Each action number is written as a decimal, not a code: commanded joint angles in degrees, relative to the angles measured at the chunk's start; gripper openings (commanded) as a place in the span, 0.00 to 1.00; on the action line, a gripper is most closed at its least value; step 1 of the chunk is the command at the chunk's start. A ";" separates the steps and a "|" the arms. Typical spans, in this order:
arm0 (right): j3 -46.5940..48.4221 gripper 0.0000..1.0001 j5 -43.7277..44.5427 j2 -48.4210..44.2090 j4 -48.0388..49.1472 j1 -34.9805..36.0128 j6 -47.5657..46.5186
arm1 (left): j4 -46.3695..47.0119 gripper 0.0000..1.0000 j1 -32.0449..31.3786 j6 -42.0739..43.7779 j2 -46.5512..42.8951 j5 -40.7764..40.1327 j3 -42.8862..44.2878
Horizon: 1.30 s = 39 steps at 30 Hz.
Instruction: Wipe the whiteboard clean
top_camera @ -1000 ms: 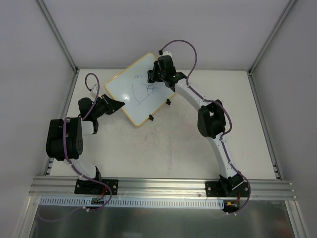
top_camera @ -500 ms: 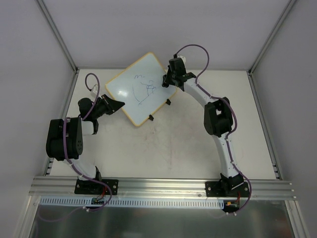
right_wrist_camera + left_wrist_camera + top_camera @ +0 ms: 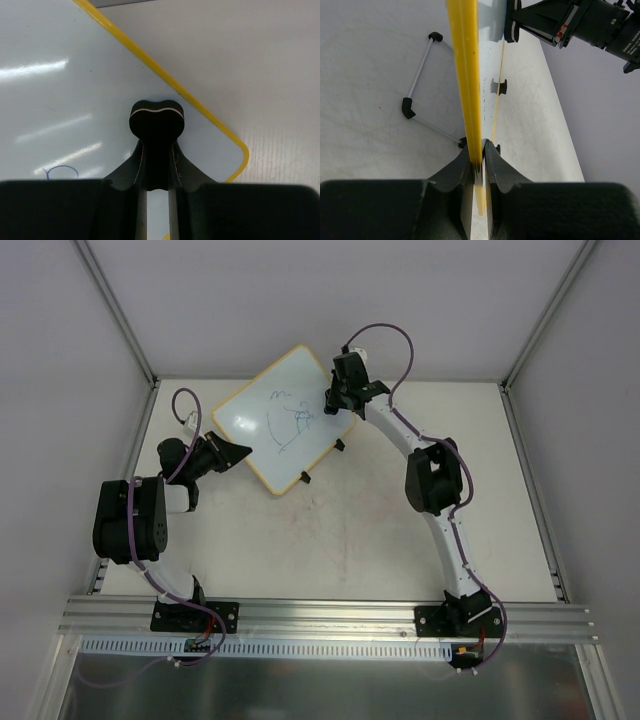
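Whiteboard: the whiteboard [image 3: 258, 445] stands tilted at the far middle of the bench [image 3: 350, 530], one corner raised toward the back wall, with dark pen scribbles [image 3: 285, 418] across its middle.
Left pincer: the left pincer [image 3: 240, 452] is clamped on the whiteboard's yellow frame at its near-left edge. In the left wrist view both fingers [image 3: 492, 165] press the thin frame between them.
Right pincer: the right pincer [image 3: 335, 400] sits at the whiteboard's right corner, closed around a small black pad [image 3: 156, 117]. In the right wrist view the pad lies over the white face just inside the frame.
Stand: a wire stand [image 3: 408, 107] with black end caps shows behind the whiteboard.
Surface: the pale, scuffed bench carries two black clip feet [image 3: 340, 445] along the whiteboard's near-right edge.
Room: plain grey-white walls rise beyond the whiteboard, and an aluminium rail [image 3: 330, 615] runs well to its near side.
Left arm: folded low, its forearm pointing at the whiteboard.
Right arm: stretched in a long arc to the whiteboard.
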 commanded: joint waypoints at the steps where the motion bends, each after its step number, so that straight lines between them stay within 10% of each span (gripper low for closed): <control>1: 5.31 0.00 -1.63 2.08 -0.47 4.53 -2.23 | 0.08 0.00 0.77 3.33 0.37 1.50 -1.09; 26: 10.24 0.00 -14.02 2.35 7.79 17.19 -10.76 | -0.80 0.00 -0.37 5.18 -0.34 1.68 -0.82; 39: 10.68 0.00 -5.33 2.61 5.51 12.46 -6.01 | -1.07 0.00 -0.37 5.09 -0.34 4.05 -1.00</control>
